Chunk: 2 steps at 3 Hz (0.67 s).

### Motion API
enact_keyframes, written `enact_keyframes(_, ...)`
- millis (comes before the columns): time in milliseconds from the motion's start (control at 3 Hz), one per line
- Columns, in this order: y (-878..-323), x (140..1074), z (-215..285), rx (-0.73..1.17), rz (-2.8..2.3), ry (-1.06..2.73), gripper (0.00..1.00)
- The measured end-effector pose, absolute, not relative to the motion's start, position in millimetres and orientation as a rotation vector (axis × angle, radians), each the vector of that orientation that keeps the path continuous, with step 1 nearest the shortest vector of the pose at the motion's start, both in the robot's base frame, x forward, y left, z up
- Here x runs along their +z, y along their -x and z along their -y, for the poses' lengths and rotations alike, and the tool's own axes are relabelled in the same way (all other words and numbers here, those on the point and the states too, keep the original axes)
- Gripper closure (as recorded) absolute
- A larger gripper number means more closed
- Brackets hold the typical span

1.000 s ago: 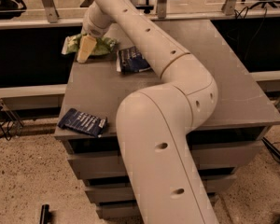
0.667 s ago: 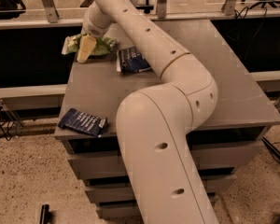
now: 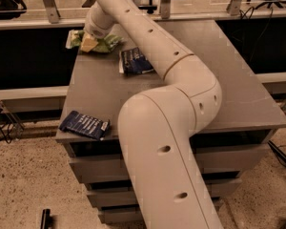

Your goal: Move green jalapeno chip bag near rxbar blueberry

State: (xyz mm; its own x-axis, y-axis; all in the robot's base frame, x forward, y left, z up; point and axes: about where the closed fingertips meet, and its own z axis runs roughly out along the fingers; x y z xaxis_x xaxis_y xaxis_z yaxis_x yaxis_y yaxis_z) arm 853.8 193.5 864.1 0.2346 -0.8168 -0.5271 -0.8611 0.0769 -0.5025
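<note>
The green jalapeno chip bag is a light green crinkled bag at the far left corner of the grey table. My gripper is at the end of the long cream arm, down on the middle of this bag and closing on it, with green foil showing on both sides of the fingers. The rxbar blueberry is a flat dark blue wrapper with pale text lying at the table's near left corner, well apart from the bag.
A puffy dark blue chip bag with white lettering lies just right of the green bag, partly under my arm. My arm crosses the table's middle. Rails and a dark gap run behind the table. A speckled floor lies below.
My gripper and the green bag have hardly moved on the far left corner. The two blue packages have not moved.
</note>
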Motion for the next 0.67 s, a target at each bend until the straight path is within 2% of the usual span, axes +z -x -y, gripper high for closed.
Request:
enact_keyframes(333, -834, 877, -180, 0.125, -1.573, 1.729, 0.86)
enact_keyframes(667, -806, 900, -169, 0.208, -1.543, 1.742, 1.00)
